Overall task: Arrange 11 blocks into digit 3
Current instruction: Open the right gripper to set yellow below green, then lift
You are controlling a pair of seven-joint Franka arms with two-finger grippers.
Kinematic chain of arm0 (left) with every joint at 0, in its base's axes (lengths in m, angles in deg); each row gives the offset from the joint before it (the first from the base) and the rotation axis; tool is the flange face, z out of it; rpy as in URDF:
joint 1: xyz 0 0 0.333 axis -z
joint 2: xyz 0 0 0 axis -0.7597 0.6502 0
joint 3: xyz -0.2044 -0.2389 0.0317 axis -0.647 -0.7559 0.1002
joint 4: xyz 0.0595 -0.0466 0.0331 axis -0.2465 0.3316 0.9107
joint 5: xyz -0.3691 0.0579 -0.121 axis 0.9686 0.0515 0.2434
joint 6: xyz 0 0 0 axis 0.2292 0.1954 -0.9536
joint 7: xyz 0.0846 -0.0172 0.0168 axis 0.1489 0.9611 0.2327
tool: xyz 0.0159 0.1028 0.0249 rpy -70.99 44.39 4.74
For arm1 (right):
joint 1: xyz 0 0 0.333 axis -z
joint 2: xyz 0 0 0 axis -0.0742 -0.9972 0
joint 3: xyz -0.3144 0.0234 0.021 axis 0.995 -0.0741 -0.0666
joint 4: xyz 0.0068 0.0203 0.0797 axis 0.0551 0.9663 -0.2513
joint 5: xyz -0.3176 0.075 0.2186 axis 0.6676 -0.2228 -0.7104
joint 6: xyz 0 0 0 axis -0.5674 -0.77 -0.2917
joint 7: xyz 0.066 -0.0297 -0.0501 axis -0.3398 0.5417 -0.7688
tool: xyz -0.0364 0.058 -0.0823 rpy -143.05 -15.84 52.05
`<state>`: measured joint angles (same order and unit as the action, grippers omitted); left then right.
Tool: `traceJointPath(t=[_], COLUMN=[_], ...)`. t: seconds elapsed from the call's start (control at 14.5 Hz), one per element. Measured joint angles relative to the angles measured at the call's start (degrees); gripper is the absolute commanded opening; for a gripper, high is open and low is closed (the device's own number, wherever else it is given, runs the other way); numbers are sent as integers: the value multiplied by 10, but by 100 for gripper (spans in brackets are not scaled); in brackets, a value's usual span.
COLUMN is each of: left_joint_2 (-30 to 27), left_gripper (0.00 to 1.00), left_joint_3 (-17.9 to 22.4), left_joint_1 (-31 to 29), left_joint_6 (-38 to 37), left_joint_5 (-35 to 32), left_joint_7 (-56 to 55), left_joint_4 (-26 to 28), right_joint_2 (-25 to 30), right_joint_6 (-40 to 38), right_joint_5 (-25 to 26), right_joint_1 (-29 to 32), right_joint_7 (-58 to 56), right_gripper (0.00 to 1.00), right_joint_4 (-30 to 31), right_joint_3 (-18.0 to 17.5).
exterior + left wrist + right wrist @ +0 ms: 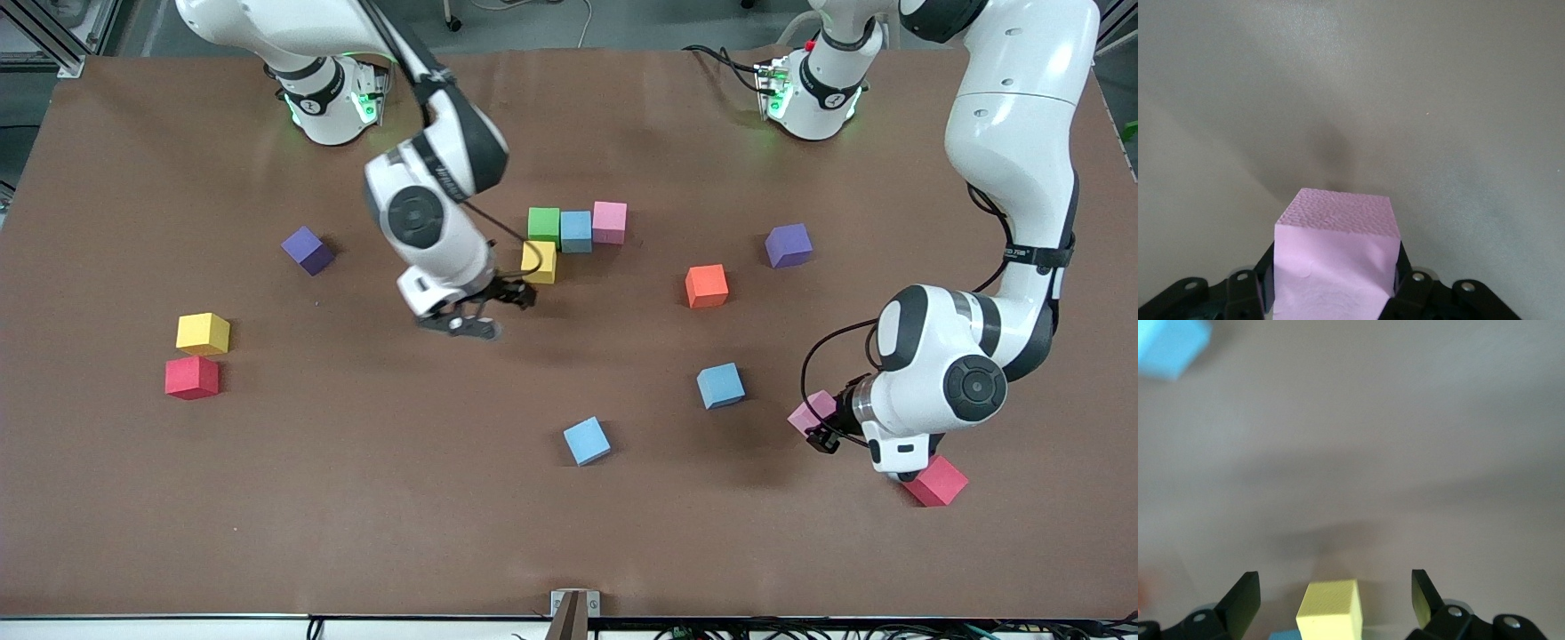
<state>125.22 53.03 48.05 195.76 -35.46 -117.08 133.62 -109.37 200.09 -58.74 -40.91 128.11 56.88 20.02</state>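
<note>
From the front we cannot make out the left gripper (822, 433) under its wrist, only a pink block (810, 412) peeking out at its nine o'clock. Its wrist view settles it: the fingers (1245, 293) pinch that pink block (1335, 267) on both sides, bare table (1438, 100) ahead. A red block (935, 481) sits at five o'clock of that wrist.

The right gripper (498, 307) hangs at seven o'clock of the placed yellow block (540, 261). Its wrist view shows the fingers (1241, 600) spread wide with the yellow block (1330, 618) free between them.

The digit 3 so far: green (543, 224), blue (576, 230) and pink (610, 221) in a touching row, the yellow against the green's six o'clock.

We see open table (356, 498) toward six o'clock of the figure; the loose blue blocks (587, 441) lie near there.
</note>
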Motion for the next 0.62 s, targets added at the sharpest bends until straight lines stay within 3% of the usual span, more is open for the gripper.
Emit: traceJointPath(t=[0.21, 0.41, 0.62], left_joint_2=[0, 0, 0], left_gripper=[30, 30, 30], left_joint_3=[0, 0, 0], left_joint_1=[0, 0, 0], left_joint_6=[0, 0, 0], left_joint_5=[0, 0, 0], left_joint_7=[0, 0, 0], left_joint_4=[0, 0, 0], right_joint_2=[11, 5, -1], right_joint_6=[-20, -22, -29], right_joint_5=[3, 6, 20], right_joint_1=[125, 248, 321], right_joint_7=[-26, -145, -257], right_gripper=[100, 100, 100], right_joint_4=[-8, -5, -3], right_joint_3=[9, 10, 10])
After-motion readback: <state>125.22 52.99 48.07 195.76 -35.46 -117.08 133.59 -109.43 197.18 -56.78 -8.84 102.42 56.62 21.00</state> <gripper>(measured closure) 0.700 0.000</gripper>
